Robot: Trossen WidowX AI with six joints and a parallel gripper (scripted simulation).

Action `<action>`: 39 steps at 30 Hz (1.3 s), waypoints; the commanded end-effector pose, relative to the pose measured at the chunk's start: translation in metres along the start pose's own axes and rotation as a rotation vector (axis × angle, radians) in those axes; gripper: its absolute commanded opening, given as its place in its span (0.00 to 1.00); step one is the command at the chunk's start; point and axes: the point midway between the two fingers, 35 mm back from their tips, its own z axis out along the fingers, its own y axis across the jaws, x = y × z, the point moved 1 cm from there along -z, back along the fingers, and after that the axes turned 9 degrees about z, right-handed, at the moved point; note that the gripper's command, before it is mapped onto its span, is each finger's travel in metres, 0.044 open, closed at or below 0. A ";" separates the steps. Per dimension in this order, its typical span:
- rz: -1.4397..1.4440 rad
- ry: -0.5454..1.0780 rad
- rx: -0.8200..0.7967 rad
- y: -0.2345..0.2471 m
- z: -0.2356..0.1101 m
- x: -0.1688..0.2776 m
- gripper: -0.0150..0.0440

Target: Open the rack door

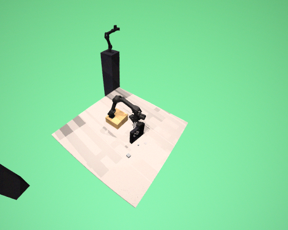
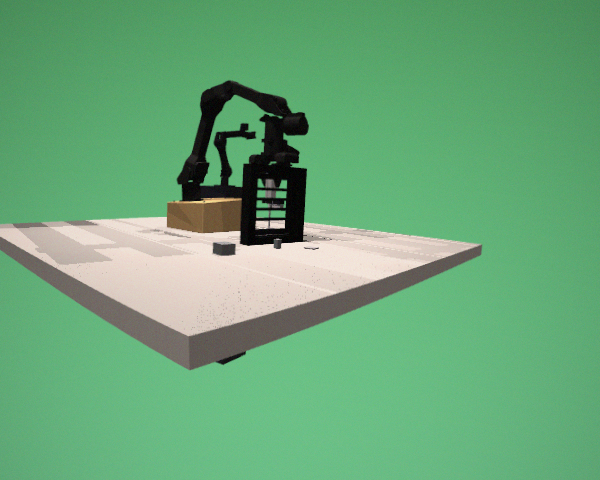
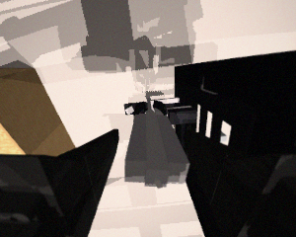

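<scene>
The black rack [image 1: 138,135] [image 2: 247,206] [image 3: 247,94] stands upright on the table [image 1: 139,183] [image 2: 150,294]; its slots show in the wrist view. The grey upright handle [image 3: 155,153] [image 2: 270,190] stands beside the rack's dark face, on the arm's side. My gripper [image 3: 151,133] [image 2: 270,183] [image 1: 135,124] points down with its fingers apart, one on each side of the handle. Bare table shows between the handle and the left finger; the right finger is close to the handle and the rack. Whether it touches either, and the door's exact angle, I cannot tell.
A wooden block [image 1: 117,121] [image 2: 203,215] [image 3: 35,109] is under the arm's base. Beyond the rack lie a grey box [image 1: 128,155] [image 2: 224,248], a small cylinder [image 1: 138,144] [image 2: 277,243] and a flat piece [image 1: 145,143] [image 2: 311,247]. Another arm [image 1: 107,37] stands on a dark pillar [image 1: 110,71].
</scene>
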 end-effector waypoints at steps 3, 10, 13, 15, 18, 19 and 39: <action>0.322 0.005 0.003 -0.001 0.001 0.002 0.75; 0.669 0.004 0.004 -0.001 0.001 0.002 0.75; 0.817 0.004 0.004 -0.001 0.001 0.002 0.75; 0.917 0.004 0.005 -0.001 0.001 0.002 0.75; 1.065 0.003 0.005 -0.001 0.001 0.002 0.75; 1.115 0.003 0.005 -0.001 0.001 0.002 0.75; 2.106 0.000 0.007 -0.001 0.001 0.002 0.75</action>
